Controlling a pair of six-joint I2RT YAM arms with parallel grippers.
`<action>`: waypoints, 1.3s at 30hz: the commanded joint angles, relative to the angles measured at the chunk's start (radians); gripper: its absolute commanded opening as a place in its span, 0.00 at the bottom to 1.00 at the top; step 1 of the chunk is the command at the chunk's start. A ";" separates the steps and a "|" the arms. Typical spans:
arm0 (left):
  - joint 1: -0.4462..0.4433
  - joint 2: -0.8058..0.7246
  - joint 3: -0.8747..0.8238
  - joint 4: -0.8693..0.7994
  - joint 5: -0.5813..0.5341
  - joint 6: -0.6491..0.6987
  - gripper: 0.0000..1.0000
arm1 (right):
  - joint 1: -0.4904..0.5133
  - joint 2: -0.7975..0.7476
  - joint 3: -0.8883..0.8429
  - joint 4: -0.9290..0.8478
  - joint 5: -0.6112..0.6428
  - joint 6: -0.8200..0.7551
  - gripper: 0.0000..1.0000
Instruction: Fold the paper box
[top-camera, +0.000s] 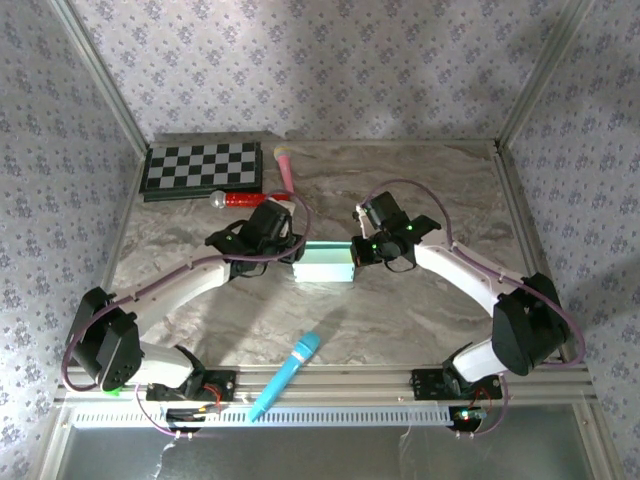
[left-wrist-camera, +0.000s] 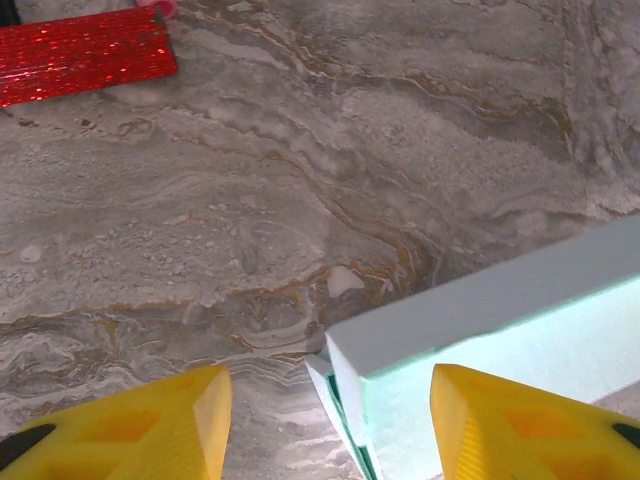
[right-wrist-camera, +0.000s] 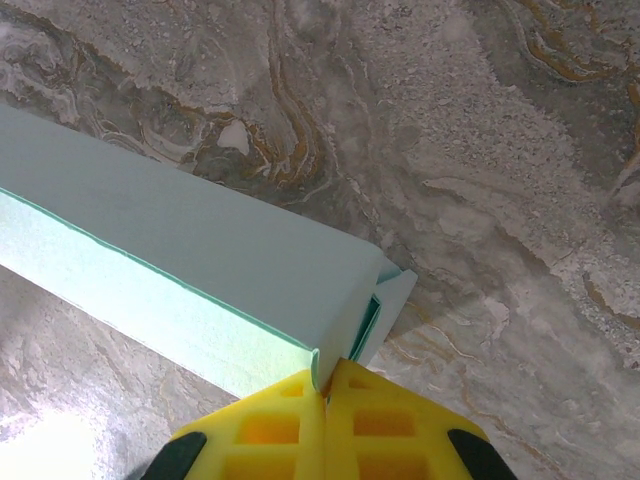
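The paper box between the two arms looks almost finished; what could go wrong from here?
The right gripper pinches only a thin edge of the paper box; a pull could tear the card or slip off.
The end flap beside that pinch looks untucked and might spring open.
The left gripper is open around the box's corner; closing hard might crush it.

We record left arm (top-camera: 180, 285), right arm (top-camera: 465, 268): white links, black joints. Purple-grey cables (top-camera: 400, 183) looped alongside. Green LEDs (top-camera: 372, 243) at wrists. Fingers (left-wrist-camera: 150, 425) yellow, moulded recesses.
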 joint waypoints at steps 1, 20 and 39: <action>0.024 -0.004 0.028 0.022 0.034 -0.032 0.54 | 0.018 0.048 -0.021 -0.106 -0.014 -0.013 0.03; 0.032 0.005 -0.036 0.034 0.129 -0.031 0.24 | 0.019 0.057 -0.013 -0.113 -0.012 -0.013 0.03; 0.012 -0.047 -0.161 0.064 0.145 -0.008 0.08 | 0.031 0.059 -0.015 -0.117 -0.014 -0.013 0.03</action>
